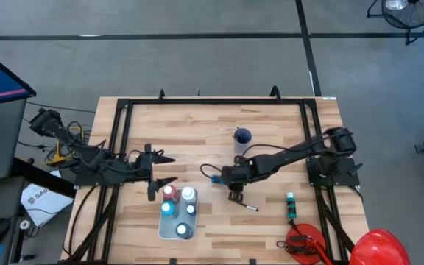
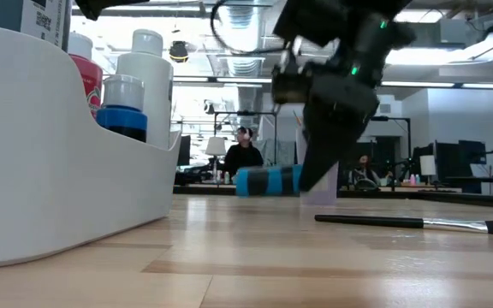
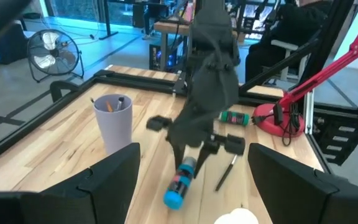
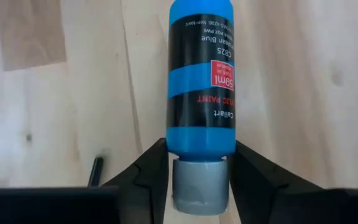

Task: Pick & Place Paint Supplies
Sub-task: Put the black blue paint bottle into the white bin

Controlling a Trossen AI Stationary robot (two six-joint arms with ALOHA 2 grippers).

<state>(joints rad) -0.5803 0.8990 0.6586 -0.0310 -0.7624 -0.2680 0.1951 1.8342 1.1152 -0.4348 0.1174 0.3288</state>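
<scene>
Butcher-block wood carries the whole scene, operator. From above, you see the right gripper (image 1: 235, 193) low over the table's (image 1: 271, 121) middle, holding a light blue paint bottle (image 1: 217, 179) sideways. The white caddy (image 1: 169, 231) near the front edge already holds several bottles, the left gripper (image 1: 162, 170) waits just behind it, fingers spread wide and empty, and a teal bottle (image 1: 290, 204) lies towards the right edge.

At table height, the bottle (image 2: 268, 180) is held clear of the table in the right gripper (image 2: 319, 175), with a dark-handled brush (image 2: 409, 222) on the wood just in front.

The left wrist view shows a lavender cup (image 3: 113, 121) holding brushes, standing behind the bottle (image 3: 181, 183) towards the back edge.

The right wrist view shows both fingers (image 4: 148, 174) pressed against the bottle's (image 4: 200, 81) shoulder beside its grey cap (image 4: 199, 185).

You appear to have grasped and lifted the light blue bottle. Next calls for the left gripper to come over and meet it, then a carry towards the caddy, probably tipping it upright into a free slot.
</scene>
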